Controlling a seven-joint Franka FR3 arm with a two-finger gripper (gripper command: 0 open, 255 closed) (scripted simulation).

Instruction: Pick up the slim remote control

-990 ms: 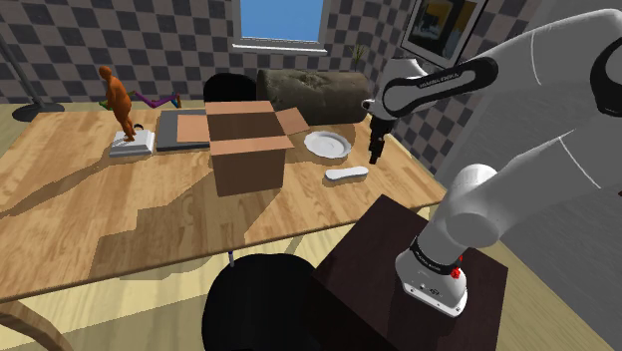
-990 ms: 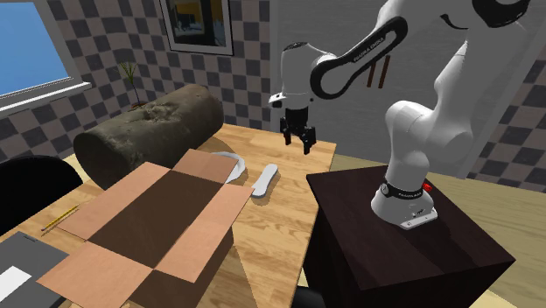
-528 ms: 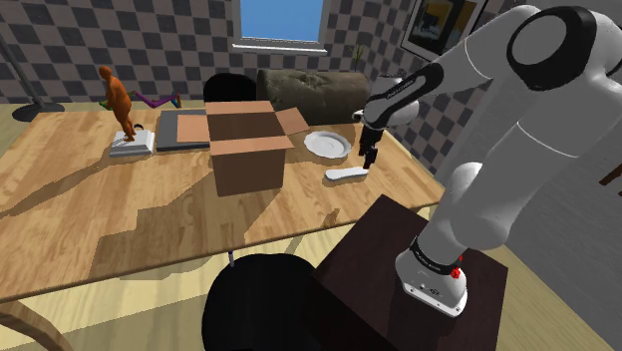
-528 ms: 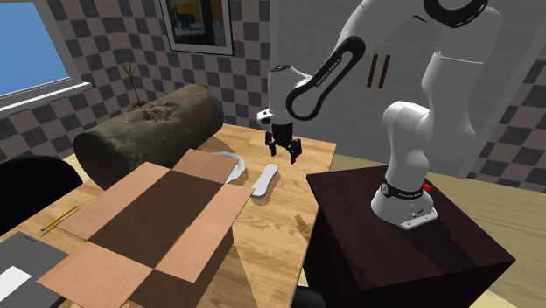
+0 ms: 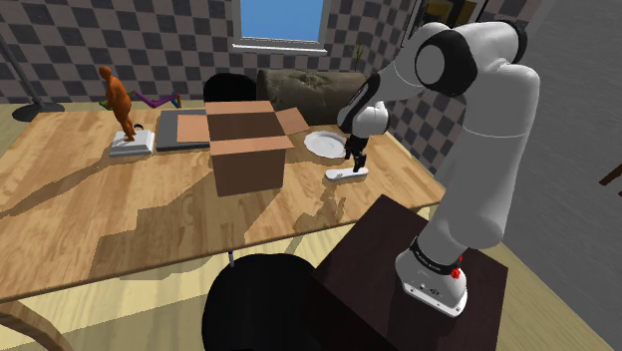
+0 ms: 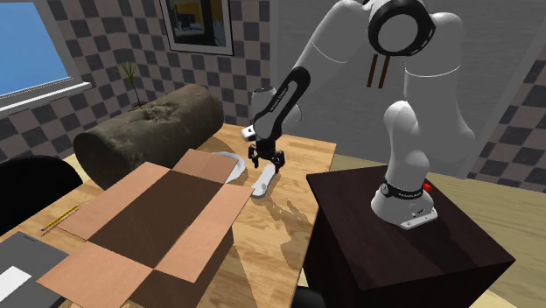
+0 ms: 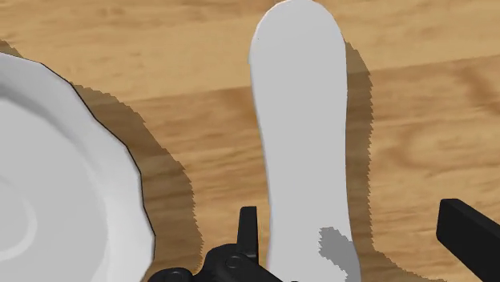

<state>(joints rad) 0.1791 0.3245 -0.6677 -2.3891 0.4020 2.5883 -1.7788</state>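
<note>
1. My gripper hung low over the white slim remote control, spread wide and pinching nothing!
2. The remote lay flat on the wooden tabletop, just beside the white plate and apart from it.
3. In the wrist view, its near end sat between my fingers, closer to one than the other, with a gap on each side.
4. In the shoulder view, it lay between the plate and my dark stand, with the open cardboard box off to that view's left.
</note>
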